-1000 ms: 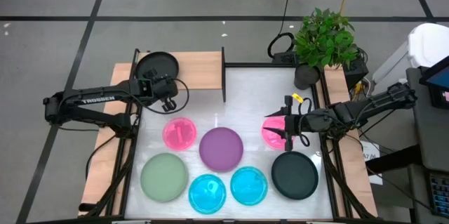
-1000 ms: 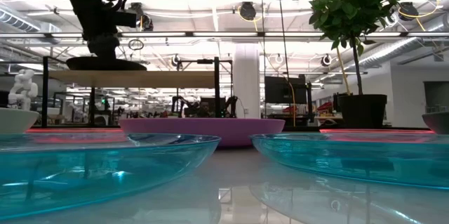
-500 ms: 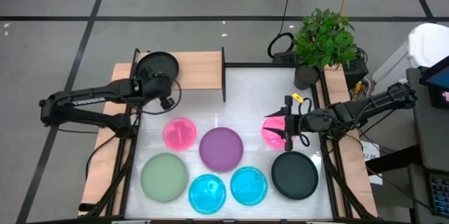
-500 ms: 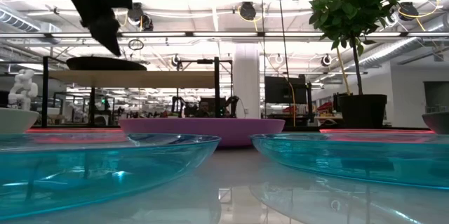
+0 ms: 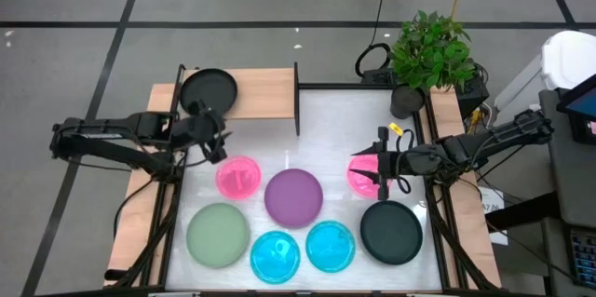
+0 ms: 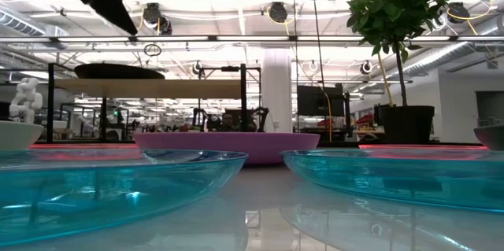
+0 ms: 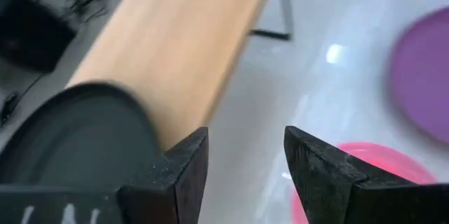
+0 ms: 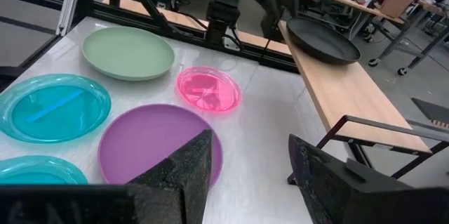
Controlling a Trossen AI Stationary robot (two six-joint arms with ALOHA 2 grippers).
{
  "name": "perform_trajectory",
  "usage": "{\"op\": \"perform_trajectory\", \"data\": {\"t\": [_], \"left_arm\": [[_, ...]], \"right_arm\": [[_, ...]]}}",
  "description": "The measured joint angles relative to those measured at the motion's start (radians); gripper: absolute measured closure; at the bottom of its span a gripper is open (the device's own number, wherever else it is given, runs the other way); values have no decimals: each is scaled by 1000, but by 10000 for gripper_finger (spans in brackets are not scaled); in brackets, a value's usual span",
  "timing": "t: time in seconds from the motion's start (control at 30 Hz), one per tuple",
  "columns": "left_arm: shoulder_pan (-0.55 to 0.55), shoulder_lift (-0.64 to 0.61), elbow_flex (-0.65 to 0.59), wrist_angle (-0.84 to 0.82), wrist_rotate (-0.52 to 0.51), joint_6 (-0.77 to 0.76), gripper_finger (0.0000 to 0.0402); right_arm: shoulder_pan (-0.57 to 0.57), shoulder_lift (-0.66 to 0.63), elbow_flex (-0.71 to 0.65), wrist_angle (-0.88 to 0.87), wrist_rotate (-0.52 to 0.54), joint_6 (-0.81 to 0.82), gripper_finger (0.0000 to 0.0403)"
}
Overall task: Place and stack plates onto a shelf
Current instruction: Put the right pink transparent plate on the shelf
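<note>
**Colours on the table and shelf**

One black plate (image 5: 208,87) sits on the light-wood shelf (image 5: 264,90). On the white tabletop (image 5: 340,120) lie a purple plate (image 5: 293,196), a sage-green plate (image 5: 217,234), two translucent pink plates (image 5: 238,176), two cyan plates (image 5: 276,255) (see-through too) and a second black plate (image 5: 391,231). The shelf posts are black.

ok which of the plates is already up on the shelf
The black plate at the far left end of the wood shelf. The other black plate and all the coloured ones lie on the white tabletop.
</note>
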Motion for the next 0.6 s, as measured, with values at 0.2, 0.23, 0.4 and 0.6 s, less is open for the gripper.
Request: {"op": "perform_trajectory", "data": {"t": [0.2,0.23,0.4,0.6], "left_arm": [[-159,5,0,13,7,8,208],[-183,6,0,14,12,7,208],[-303,10,0,15,23,-24,208],[-430,44,0,98,21,-27,208]], "right_arm": [[0,0,0,-6,0,34,234],[0,1,-1,-4,0,37,234],[0,1,-32,3,0,43,234],[0,1,-60,8,0,76,234]]}}
